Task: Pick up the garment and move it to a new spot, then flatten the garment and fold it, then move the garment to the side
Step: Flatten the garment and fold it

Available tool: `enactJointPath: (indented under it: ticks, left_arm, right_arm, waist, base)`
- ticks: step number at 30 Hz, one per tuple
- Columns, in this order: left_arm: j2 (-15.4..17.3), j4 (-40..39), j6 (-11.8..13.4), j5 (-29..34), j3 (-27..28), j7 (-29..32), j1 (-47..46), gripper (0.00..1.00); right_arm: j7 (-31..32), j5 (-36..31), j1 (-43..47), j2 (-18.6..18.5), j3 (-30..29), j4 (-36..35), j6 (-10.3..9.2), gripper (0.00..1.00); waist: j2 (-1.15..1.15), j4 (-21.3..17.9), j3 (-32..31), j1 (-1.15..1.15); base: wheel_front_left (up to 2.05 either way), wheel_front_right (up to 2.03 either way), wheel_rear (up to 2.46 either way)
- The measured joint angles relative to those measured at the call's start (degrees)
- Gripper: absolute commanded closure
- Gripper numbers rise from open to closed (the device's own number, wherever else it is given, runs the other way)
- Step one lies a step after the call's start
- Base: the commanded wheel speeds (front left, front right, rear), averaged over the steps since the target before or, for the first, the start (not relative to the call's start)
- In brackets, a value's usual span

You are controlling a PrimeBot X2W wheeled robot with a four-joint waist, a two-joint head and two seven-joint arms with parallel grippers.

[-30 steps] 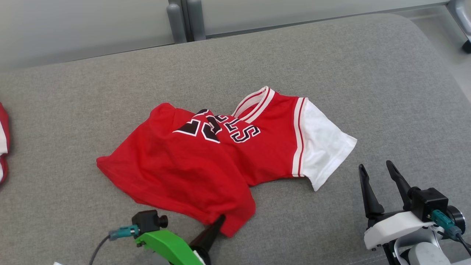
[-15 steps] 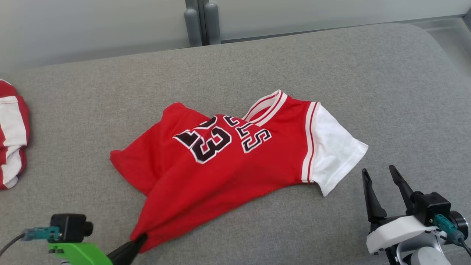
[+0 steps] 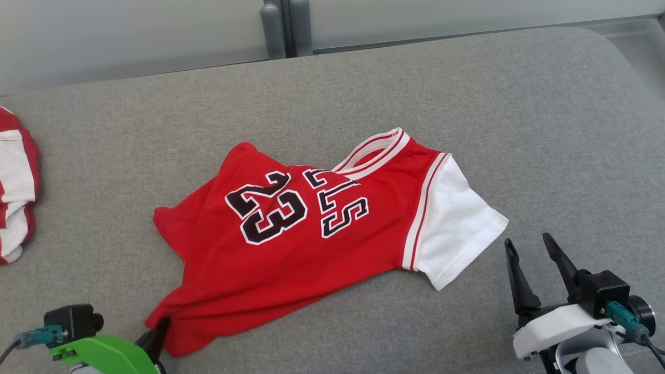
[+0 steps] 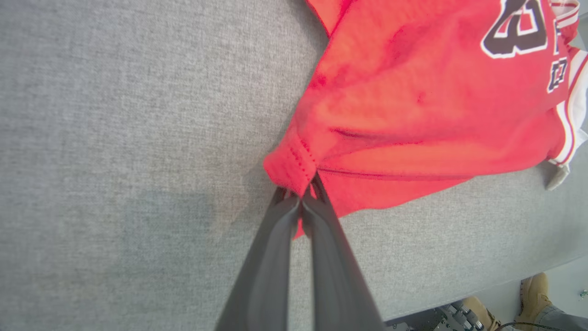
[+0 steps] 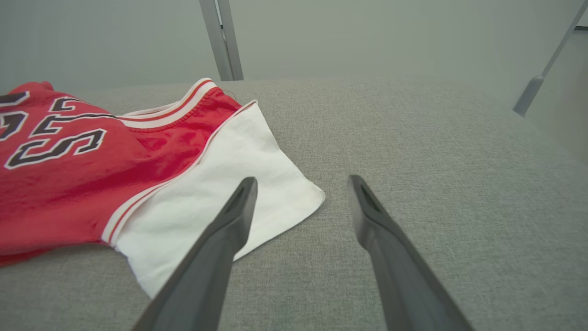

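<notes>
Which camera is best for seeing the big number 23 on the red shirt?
The head view: the number 23 lies whole and unblocked on the red shirt. The left wrist view catches part of it at its top right corner, cut by the edge. The right wrist view has the shirt's letters instead.

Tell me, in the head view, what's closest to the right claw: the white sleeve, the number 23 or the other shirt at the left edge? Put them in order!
Starting from the right claw:
1. The white sleeve, just to its left.
2. The number 23, further left, on the red chest.
3. The other shirt, way over at the left edge.
</notes>
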Motion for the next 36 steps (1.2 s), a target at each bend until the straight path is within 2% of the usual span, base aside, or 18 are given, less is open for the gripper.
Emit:
enactJointPath:
  ticks: [1,5,6,7,8,9,10,11,15,16,17,19,26,30,36]
  left_arm:
    - [-1.08,1.3,-0.01,0.42,0.74,-1.78,-0.76,0.54]
    - [-5.61,5.24,-1.79,0.6,2.03,-5.53,-2.51,0.97]
    - [-6.15,6.08,-1.93,0.57,1.93,-5.6,-2.88,1.0]
    - [-6.56,6.88,-2.38,0.58,1.77,-5.6,-3.33,0.95]
    - [-7.12,7.78,-2.64,0.58,1.64,-5.6,-3.89,0.76]
    - [-7.69,8.73,-2.83,0.58,1.51,-5.59,-4.39,0.56]
    - [-8.23,9.71,-2.83,0.59,1.29,-5.52,-4.81,0.18]
    - [-8.57,10.61,-2.85,0.73,1.02,-5.39,-5.08,0.0]
    - [-9.76,13.65,-3.78,1.23,0.78,-5.68,-6.08,0.0]
    - [-10.04,14.43,-4.21,1.33,1.04,-6.22,-6.52,0.02]
    - [-10.36,15.02,-4.66,1.54,1.26,-6.8,-7.08,0.53]
    - [-11.05,15.86,-5.95,1.96,1.81,-8.14,-8.36,1.0]
    - [-12.83,18.02,-8.8,2.64,0.93,-7.65,-11.54,1.0]
    - [-13.46,19.15,-9.44,3.0,0.6,-7.62,-12.22,1.0]
    - [-14.22,18.34,-9.92,3.77,3.28,-11.58,-16.41,1.0]
  right_arm:
    - [0.0,0.0,-0.08,-0.05,0.09,-0.02,0.0,0.0]
    - [0.0,0.0,-0.13,-0.51,-0.02,-0.03,0.0,0.0]
    - [0.0,0.0,-0.13,-0.58,-0.04,-0.03,0.0,0.0]
    - [0.0,0.0,-0.13,-0.62,-0.09,-0.03,0.0,0.0]
    - [0.0,0.0,-0.13,-0.63,-0.09,-0.02,0.0,0.0]
    - [0.0,0.0,-0.13,-0.63,-0.07,-0.02,0.0,0.0]
    - [0.0,-0.01,-0.13,-0.62,-0.03,-0.01,0.0,0.0]
    - [0.0,-0.01,-0.13,-0.58,0.04,0.01,0.0,0.0]
    - [0.0,-0.08,-0.16,-0.41,0.25,0.04,0.0,0.0]
    - [0.0,-0.08,-0.18,-0.41,0.23,0.04,0.0,0.0]
    - [0.0,-0.08,-0.18,-0.42,0.16,0.04,0.0,0.0]
    - [0.0,-0.08,-0.19,-0.35,0.15,0.03,0.0,0.0]
    - [0.0,-0.08,-0.62,-0.03,0.3,0.24,0.0,0.0]
    - [0.0,-0.07,-0.79,0.09,0.48,0.36,0.0,0.0]
    - [0.0,-0.02,-0.79,0.0,0.25,0.43,0.0,0.0]
  waist:
    - [0.0,-0.02,0.02,0.0]
    - [0.0,0.15,0.14,0.0]
    - [0.0,0.22,0.15,0.0]
    - [0.0,0.28,0.17,0.0]
    - [0.0,0.35,0.18,0.0]
    - [0.0,0.42,0.18,0.0]
    - [0.0,0.47,0.16,0.0]
    - [0.0,0.47,0.15,0.0]
    - [0.0,0.41,0.19,0.0]
    - [0.0,0.44,0.25,0.0]
    - [0.0,0.5,0.31,0.0]
    - [0.0,0.64,0.43,0.0]
    - [0.0,0.96,0.59,0.0]
    - [0.0,0.79,0.49,0.0]
    - [0.0,0.9,0.55,0.0]
  base:
    - [0.0,0.0,0.0]
    - [0.0,0.0,0.0]
    - [0.0,0.0,0.0]
    - [0.0,0.0,0.0]
    - [0.0,0.0,0.0]
    - [0.0,0.0,0.0]
    - [0.0,0.0,0.0]
    - [0.0,0.0,0.0]
    - [0.0,0.0,0.0]
    - [0.0,0.0,0.0]
    - [0.0,0.0,0.0]
    - [0.0,0.0,0.0]
    - [0.0,0.0,0.0]
    - [0.0,0.0,0.0]
    - [0.0,0.0,0.0]
